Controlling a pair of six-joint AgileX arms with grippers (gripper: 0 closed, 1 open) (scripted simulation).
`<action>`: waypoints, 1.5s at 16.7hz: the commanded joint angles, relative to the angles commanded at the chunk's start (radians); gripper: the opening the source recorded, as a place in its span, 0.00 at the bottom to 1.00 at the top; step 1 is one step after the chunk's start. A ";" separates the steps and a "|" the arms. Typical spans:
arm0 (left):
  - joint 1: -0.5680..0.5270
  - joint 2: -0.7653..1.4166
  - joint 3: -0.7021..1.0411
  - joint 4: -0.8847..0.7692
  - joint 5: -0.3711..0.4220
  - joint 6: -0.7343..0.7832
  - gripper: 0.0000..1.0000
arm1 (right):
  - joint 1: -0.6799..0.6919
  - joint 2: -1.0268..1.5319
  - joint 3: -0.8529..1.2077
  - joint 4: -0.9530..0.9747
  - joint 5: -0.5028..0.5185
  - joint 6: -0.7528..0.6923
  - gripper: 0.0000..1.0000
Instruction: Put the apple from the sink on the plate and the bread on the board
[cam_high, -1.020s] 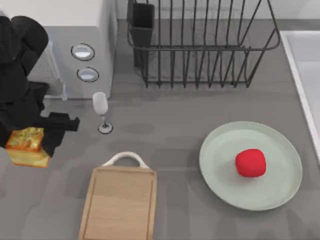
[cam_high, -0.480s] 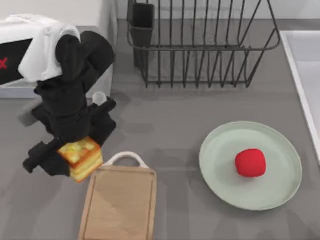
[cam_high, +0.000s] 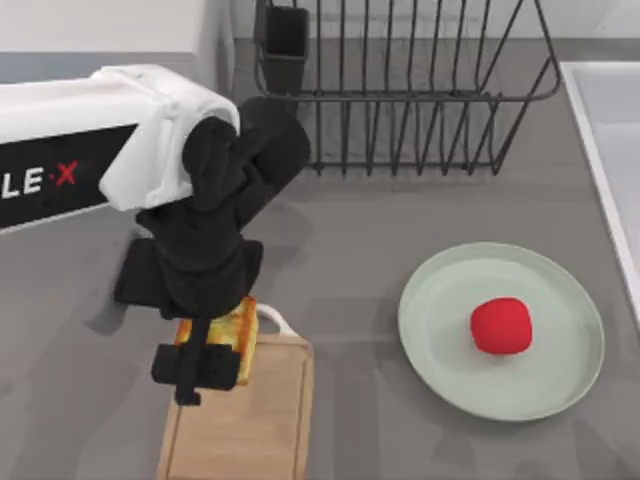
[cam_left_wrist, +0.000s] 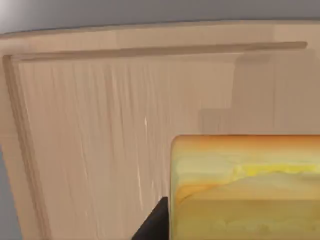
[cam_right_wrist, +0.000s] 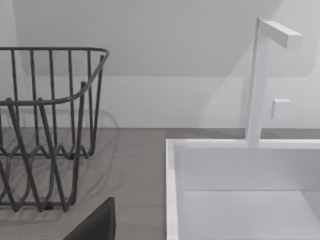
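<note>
One half of the job looked settled already: the apple (cam_high: 501, 325) lay on the plate (cam_high: 560, 385) at the right of the desk (cam_high: 360, 250), while the bread (cam_high: 222, 334) was clamped in the left end effector (cam_high: 200, 365) above the handle end of the board (cam_high: 255, 425). The main risk, as I judged it, was a release too near that end: from above the slice sat over the border by the white handle (cam_high: 283, 323) (most of the handle was hidden under the arm), so if it were let go there it might land half on the handle or the groove, tip, and slide off onto the desk. A drop from height could also make it bounce or land on edge, and I could not tell how far above the wood it hung. The left wrist view showed the slice's pale side against the board's grain with the grooved border running nearby, which suggested there was plenty of open wood further in to aim for. The left arm reached in from the left of the desk, its white link running across and its black wrist folded downward so the end effector pointed down at the board, fingers closed on the slice's sides. The right arm was parked off by the sink (cam_right_wrist: 172, 190), next to the dish rack (cam_high: 400, 90).
</note>
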 joint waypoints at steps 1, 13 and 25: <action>-0.014 -0.002 -0.003 0.005 0.000 -0.053 0.00 | 0.000 0.000 0.000 0.000 0.000 0.000 1.00; -0.040 0.004 -0.020 0.038 -0.001 -0.163 0.00 | 0.000 0.000 0.000 0.000 0.000 0.000 1.00; -0.044 0.059 -0.119 0.192 -0.001 -0.165 0.00 | 0.000 0.000 0.000 0.000 0.000 0.000 1.00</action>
